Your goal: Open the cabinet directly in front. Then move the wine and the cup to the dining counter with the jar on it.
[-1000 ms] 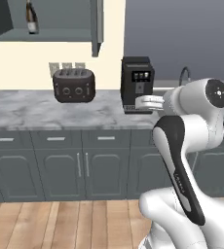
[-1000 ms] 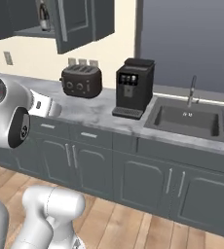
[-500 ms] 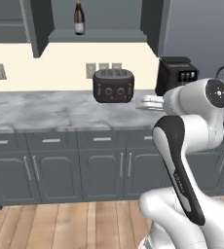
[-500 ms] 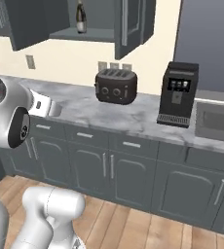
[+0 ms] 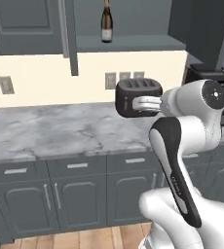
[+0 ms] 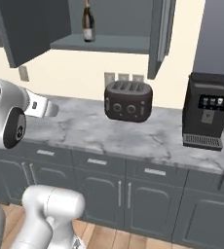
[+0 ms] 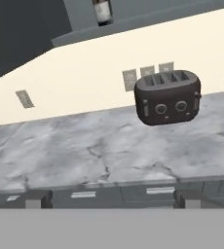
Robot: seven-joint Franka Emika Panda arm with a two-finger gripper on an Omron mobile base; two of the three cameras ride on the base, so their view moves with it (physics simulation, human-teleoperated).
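Observation:
The dark grey wall cabinet (image 6: pixel 31 26) stands open, its doors swung out to both sides of the shelf (image 5: pixel 133 44). On that shelf stands the wine (image 5: pixel 106 22), a slim dark bottle with a pale label (image 6: pixel 88 22), its lower part also at the top edge of the hand view (image 7: pixel 102 10). My gripper (image 7: pixel 114 199) is open, its two tips far apart with nothing between them, held low above the counter's front edge, well below the bottle. The white hand (image 5: pixel 144 103) points toward the wall. The cup, the jar and the dining counter are out of view.
A black toaster (image 5: pixel 137 97) sits on the marble counter (image 5: pixel 60 133) before the cream backsplash with sockets (image 5: pixel 124 77). A black coffee machine (image 6: pixel 205 111) stands at the right. Grey drawers and doors (image 6: pixel 109 185) run below the counter.
The whole picture has shifted right: the base has driven left along the counter. The open cabinet and bottle now sit nearer the middle. The arm holds the same pose.

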